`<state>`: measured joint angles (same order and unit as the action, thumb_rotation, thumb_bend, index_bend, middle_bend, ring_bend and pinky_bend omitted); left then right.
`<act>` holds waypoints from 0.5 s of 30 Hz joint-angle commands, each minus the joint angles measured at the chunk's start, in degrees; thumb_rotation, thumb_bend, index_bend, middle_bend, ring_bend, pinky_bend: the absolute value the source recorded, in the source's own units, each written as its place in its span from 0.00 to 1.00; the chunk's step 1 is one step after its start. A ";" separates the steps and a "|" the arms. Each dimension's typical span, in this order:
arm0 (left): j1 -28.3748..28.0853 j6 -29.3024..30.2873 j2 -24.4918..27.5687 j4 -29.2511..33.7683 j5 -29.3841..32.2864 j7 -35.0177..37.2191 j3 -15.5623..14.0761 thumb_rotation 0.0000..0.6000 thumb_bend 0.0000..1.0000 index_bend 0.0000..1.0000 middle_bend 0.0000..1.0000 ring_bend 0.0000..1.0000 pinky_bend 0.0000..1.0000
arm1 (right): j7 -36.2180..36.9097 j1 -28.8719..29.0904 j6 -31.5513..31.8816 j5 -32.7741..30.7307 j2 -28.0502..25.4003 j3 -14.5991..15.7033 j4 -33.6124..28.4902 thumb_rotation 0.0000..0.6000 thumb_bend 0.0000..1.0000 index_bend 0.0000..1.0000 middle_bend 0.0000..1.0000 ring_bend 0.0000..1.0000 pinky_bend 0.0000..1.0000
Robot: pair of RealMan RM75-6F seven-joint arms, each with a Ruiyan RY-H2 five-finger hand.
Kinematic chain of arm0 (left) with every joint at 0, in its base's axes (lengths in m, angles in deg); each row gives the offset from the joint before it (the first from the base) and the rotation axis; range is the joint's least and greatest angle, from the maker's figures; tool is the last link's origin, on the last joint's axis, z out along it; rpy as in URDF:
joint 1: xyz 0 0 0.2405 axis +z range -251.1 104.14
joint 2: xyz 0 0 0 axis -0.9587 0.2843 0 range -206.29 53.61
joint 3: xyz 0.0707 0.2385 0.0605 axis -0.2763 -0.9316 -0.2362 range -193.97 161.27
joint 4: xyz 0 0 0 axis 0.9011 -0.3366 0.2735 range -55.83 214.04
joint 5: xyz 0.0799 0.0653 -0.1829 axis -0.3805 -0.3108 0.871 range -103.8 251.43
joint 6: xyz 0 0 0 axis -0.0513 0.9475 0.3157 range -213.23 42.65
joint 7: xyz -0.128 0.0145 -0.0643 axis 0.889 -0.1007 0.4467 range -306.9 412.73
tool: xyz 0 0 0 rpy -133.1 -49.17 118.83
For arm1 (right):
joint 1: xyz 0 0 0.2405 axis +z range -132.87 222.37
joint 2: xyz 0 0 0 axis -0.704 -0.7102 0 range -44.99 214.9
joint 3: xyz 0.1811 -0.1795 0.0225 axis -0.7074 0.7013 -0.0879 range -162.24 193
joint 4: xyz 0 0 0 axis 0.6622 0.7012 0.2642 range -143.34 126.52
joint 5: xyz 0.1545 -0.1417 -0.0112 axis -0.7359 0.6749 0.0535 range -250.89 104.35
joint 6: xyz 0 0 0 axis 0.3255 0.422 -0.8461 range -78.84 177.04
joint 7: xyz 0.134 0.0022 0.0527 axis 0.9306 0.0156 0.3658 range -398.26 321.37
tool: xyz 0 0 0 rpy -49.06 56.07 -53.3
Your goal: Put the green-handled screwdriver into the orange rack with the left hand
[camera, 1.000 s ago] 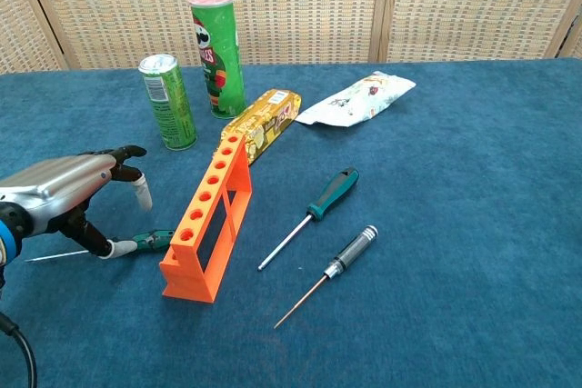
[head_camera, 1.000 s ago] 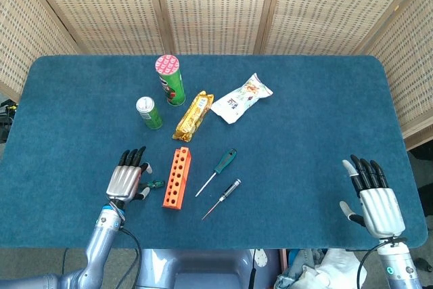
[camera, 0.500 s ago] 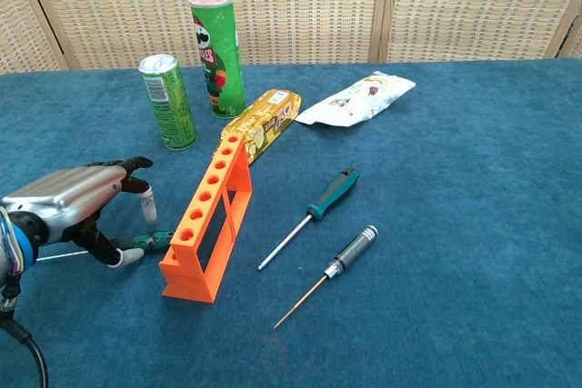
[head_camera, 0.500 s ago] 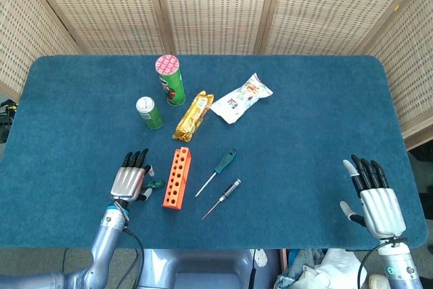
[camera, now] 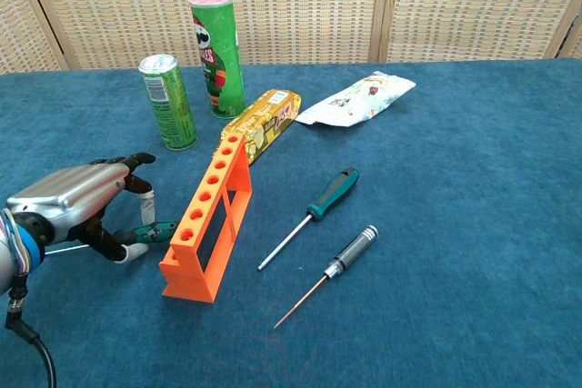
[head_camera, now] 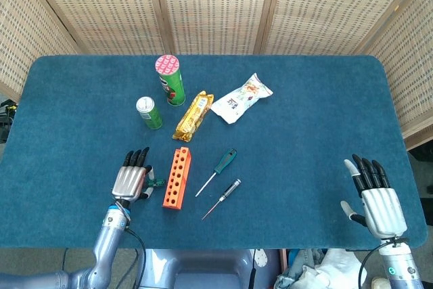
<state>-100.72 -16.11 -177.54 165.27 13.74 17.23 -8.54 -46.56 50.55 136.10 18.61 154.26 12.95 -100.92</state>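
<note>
While the left hand crouches palm-down just left of the orange rack, the notes run as follows.

Left hand: thumb and fingers pinch the green-handled screwdriver at its handle; in the head view the knuckles cover most of the tool.

Green-handled screwdriver: low over the blue table, beside the near end of the rack. Long axis roughly crosswise to the rack. Green handle end points right, toward the rack, and seems to touch or nearly touch its side wall; thin shaft trails left under the hand, tip poking out past the wrist. Whether it rests on the cloth or is lifted, cannot tell.

Orange rack: upright, long axis running away from the robot, row of holes on top.

Right hand: head view only, flat near the table's right front corner, fingers spread, nothing in it.

Other tools: teal-handled screwdriver and black-handled screwdriver lie right of the rack, both slanted, handles up-right.

Beyond the rack: green can, tall chip tube, yellow packet, white snack bag.
</note>
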 commanded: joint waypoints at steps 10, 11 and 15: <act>1.46 4.78 4.68 8.23 -6.34 8.84 2.35 1.00 0.31 0.57 0.00 0.00 0.00 | -0.23 -0.02 0.01 0.02 0.07 0.01 -0.05 1.00 0.24 0.00 0.00 0.00 0.00; 1.62 5.14 4.82 8.48 -6.92 9.83 2.47 1.00 0.31 0.57 0.00 0.00 0.00 | -0.23 -0.03 0.05 0.01 0.07 -0.01 -0.04 1.00 0.24 0.00 0.00 0.00 0.00; 2.29 6.62 5.66 9.30 -9.89 15.05 3.01 1.00 0.32 0.57 0.00 0.00 0.00 | -0.14 -0.07 0.09 -0.11 0.04 -0.06 -0.02 1.00 0.24 0.00 0.00 0.00 0.00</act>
<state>-99.00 -10.61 -172.60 173.79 5.72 29.44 -6.06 -46.70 50.48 136.18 18.49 154.30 12.89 -100.94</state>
